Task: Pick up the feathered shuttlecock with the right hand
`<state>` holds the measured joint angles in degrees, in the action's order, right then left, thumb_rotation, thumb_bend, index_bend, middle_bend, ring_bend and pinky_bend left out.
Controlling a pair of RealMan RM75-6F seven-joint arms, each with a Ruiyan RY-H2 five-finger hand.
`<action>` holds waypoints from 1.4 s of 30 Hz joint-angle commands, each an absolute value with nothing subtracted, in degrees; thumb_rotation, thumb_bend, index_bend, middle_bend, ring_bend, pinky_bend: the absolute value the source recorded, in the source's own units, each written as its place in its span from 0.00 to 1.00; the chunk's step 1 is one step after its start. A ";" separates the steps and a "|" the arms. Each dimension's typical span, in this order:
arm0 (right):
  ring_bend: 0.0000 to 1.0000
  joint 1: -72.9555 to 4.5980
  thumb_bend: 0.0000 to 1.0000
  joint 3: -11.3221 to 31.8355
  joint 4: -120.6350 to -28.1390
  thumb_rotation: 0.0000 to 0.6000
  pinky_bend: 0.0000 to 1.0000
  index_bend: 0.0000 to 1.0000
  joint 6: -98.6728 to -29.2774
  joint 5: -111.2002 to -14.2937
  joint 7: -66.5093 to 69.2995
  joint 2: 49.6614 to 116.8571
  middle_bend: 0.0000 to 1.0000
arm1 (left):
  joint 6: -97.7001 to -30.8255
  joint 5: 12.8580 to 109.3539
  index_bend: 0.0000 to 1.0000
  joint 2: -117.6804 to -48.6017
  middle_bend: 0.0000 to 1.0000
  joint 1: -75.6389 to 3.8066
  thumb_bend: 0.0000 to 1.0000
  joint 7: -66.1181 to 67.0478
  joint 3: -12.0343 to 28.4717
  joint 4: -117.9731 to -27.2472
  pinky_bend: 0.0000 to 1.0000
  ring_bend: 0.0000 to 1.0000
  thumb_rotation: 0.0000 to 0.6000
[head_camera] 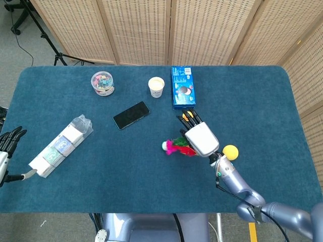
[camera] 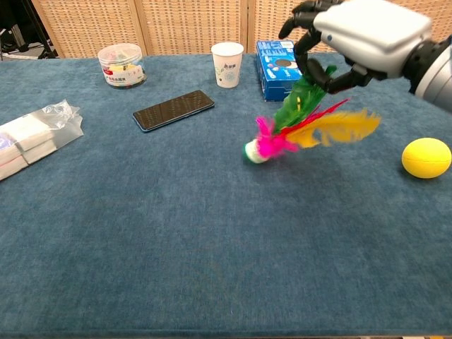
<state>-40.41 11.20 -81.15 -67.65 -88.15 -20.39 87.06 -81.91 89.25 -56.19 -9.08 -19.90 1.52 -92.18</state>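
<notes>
The feathered shuttlecock (camera: pixel 296 131) has pink, green, red and yellow feathers and a green-and-white base (camera: pixel 252 152). It hangs tilted above the blue table (camera: pixel 176 233), base down to the left. My right hand (camera: pixel 360 35) holds it by the feather tips from above. In the head view the right hand (head_camera: pixel 200 137) covers only the feather tips of the shuttlecock (head_camera: pixel 175 147). My left hand (head_camera: pixel 7 142) shows at the far left edge, off the table, fingers apart and empty.
A yellow ball (camera: pixel 426 157) lies right of the shuttlecock. A blue box (camera: pixel 280 65), a paper cup (camera: pixel 227 64), a black phone (camera: pixel 174 110), a clear tub (camera: pixel 121 65) and a plastic-wrapped pack (camera: pixel 32 138) sit on the table.
</notes>
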 commanded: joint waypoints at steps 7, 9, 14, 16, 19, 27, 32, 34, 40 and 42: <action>0.00 -41.53 0.67 12.10 -89.89 1.00 0.00 0.64 -67.17 -88.62 -31.54 84.11 0.19 | -82.63 90.23 0.00 -55.99 0.00 -8.81 0.00 -20.43 1.07 -92.11 0.00 0.00 1.00; 0.00 -42.02 0.67 12.49 -90.75 1.00 0.00 0.64 -66.52 -87.73 -33.33 84.66 0.19 | -82.67 90.29 0.00 -55.93 0.00 -8.81 0.00 -20.61 1.04 -92.08 0.00 0.00 1.00; 0.00 -42.97 0.67 13.05 -90.80 1.00 0.00 0.64 -65.05 -84.76 -36.99 86.88 0.19 | -82.67 90.32 0.00 -55.74 0.00 -8.83 0.00 -21.40 0.98 -91.83 0.00 0.00 1.00; 0.00 -43.06 0.67 13.00 -90.46 1.00 0.00 0.64 -64.92 -83.99 -37.71 87.59 0.19 | -82.66 90.48 0.00 -55.67 0.00 -8.86 0.00 -21.67 0.89 -91.72 0.00 0.00 1.00; 0.00 -43.13 0.67 12.81 -90.07 1.00 0.00 0.64 -64.82 -83.34 -38.30 88.33 0.19 | -82.76 90.73 0.00 -55.60 0.00 -8.88 0.00 -21.90 0.82 -91.67 0.00 0.00 1.00; 0.00 -43.61 0.67 12.41 -89.33 1.00 0.00 0.64 -64.98 -82.14 -39.63 90.76 0.19 | -83.25 90.97 0.00 -55.37 0.00 -8.75 0.00 -22.81 0.72 -91.40 0.00 0.00 1.00; 0.00 -43.74 0.67 12.00 -89.84 1.00 0.00 0.63 -65.11 -81.88 -40.25 91.56 0.19 | -83.42 91.06 0.00 -55.35 0.00 -8.73 0.00 -22.92 0.69 -91.35 0.00 0.00 1.00; 0.00 -43.66 0.66 11.83 -90.53 1.00 0.00 0.58 -65.17 -81.71 -40.20 91.67 0.18 | -83.48 91.05 0.00 -55.34 0.00 -8.70 0.00 -22.93 0.68 -91.31 0.00 0.00 1.00; 0.00 -42.89 0.31 10.84 -96.14 1.00 0.00 0.11 -65.95 -79.89 -46.67 91.75 0.03 | -83.43 91.01 0.00 -55.38 0.00 -8.74 0.00 -22.88 0.67 -91.34 0.00 0.00 1.00; 0.00 -42.89 0.06 11.22 -97.05 1.00 0.00 0.01 -66.56 -79.51 -47.92 92.09 0.00 | -83.50 91.10 0.00 -55.35 0.00 -8.72 0.00 -22.81 0.62 -91.36 0.00 0.00 1.00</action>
<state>-43.08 11.24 -95.57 -65.98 -80.25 -46.20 91.86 -83.51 91.11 -55.35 -8.72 -22.81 0.62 -91.36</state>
